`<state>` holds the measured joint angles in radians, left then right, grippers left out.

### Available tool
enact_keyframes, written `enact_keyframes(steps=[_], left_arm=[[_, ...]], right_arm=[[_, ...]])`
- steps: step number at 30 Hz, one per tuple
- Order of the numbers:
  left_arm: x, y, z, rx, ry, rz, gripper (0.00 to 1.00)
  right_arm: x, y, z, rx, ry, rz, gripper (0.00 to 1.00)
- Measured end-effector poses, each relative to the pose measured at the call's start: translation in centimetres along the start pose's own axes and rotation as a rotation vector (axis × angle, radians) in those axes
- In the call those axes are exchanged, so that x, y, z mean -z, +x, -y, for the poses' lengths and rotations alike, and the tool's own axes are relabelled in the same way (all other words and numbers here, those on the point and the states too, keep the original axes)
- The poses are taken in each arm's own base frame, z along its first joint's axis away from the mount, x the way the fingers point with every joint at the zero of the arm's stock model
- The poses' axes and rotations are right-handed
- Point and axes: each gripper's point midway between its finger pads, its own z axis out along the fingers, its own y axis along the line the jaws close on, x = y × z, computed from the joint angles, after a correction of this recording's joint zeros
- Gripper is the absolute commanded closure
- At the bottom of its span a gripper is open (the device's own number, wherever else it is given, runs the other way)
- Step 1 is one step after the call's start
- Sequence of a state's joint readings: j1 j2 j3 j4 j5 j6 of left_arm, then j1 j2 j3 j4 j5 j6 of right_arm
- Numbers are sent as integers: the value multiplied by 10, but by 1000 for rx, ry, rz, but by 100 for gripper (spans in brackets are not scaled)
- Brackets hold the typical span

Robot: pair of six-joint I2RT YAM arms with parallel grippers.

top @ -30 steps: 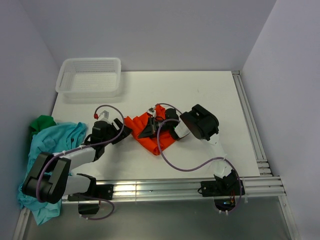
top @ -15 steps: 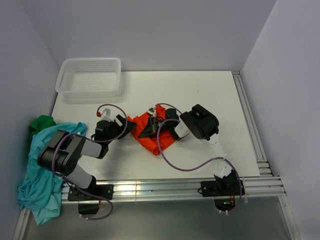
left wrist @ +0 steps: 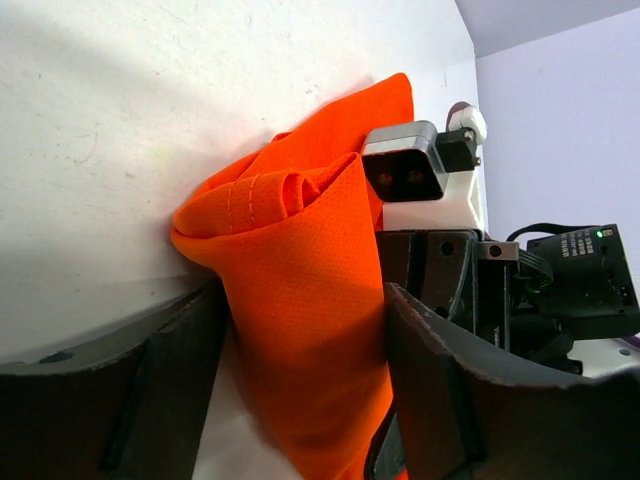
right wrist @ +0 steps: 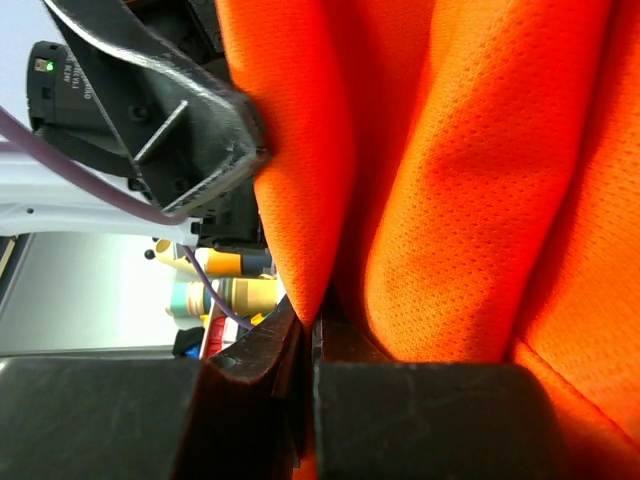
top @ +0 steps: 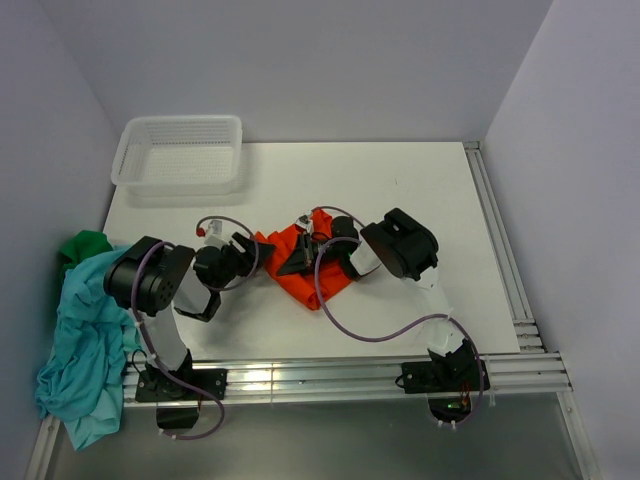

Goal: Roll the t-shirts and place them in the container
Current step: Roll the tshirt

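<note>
Top external, right hand [top: 290, 265] pinching orange t-shirt [top: 308, 290]

Tabletop [top: 400, 205]: white, matt, rectangular; faint specks and scuffs show on it in the left wrist view.
Basket [top: 178, 183]: white plastic mesh, rectangular with rounded corners, standing upright on the tabletop's far-left corner, close to the back wall.
Rails [top: 330, 380]: silver metal profiles, several side by side along the tabletop's near edge, more along its right edge.
Walls [top: 300, 70]: plain pale lilac-grey, closing off the tabletop at its far, left and right sides.
Blurred shapes [right wrist: 225, 295]: yellow, teal and red in the right wrist view; too blurred to name or to place against the tabletop.
</note>
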<state>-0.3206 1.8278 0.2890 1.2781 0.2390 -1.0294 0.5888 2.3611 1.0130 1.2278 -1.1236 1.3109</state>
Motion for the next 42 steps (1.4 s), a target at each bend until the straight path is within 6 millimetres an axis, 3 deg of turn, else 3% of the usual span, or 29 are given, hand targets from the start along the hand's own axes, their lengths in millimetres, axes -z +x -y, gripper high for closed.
enact_keyframes(steps=[3,4,7,16,21,24,27,29,32,33,36,42], left_arm=[[-1,3,-3,5,2,-5,51],[-1,4,-4,7,-1,-10,68],[0,10,-14,-1,-40,-35,87],[-6,4,-17,-42,-122,-69,90],[-8,0,-18,-71,-181,-90,89],[-8,-1,-19,-80,-202,-100,89],[-8,-1,-19,-82,-212,-108,89],[-8,0,-19,-84,-218,-114,89],[-8,0,-18,-91,-230,-126,89],[-8,0,-18,-94,-233,-130,89],[-7,0,-18,-95,-253,-146,89],[-5,5,-16,-102,-297,-206,89]], right_arm=[[0,0,0,0,1,0,81],[0,0,0,-2,1,0,70],[0,0,1,4,7,-1,61],[3,-4,-2,84,105,9,40],[12,-8,-5,158,248,42,36],[20,-13,-8,226,376,70,36],[26,-19,-14,307,497,94,48],[30,-19,-17,360,574,98,49],[29,-11,-18,422,669,79,54],[28,-7,-16,436,697,70,63],[27,10,-4,467,792,30,77],[32,34,18,516,933,20,89]])
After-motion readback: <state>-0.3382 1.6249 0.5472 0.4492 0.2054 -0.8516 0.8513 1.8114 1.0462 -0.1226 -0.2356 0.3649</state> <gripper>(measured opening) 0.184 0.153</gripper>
